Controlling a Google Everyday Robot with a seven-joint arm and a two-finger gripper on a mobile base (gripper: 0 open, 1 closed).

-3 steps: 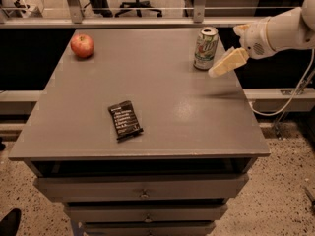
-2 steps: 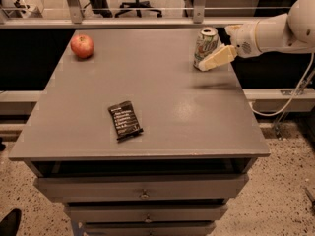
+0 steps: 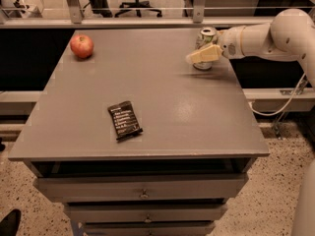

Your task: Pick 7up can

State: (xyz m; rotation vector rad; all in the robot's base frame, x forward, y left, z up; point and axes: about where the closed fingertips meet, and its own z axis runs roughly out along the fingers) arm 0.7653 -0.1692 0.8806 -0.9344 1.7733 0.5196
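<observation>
The 7up can stands upright near the far right edge of the grey table. Its silver top and whitish body with green marks show. My gripper comes in from the right on a cream arm and sits at the can. Its front part crosses the can's lower half and hides it. The can's base still rests on the table.
A red apple lies at the far left corner. A black snack packet lies left of the middle, towards the front. Drawers are under the table's front edge. A rail and an office chair stand behind the table.
My gripper has moved left from beside the can's right side and now overlaps the can's front. The can, apple and packet have not moved.
</observation>
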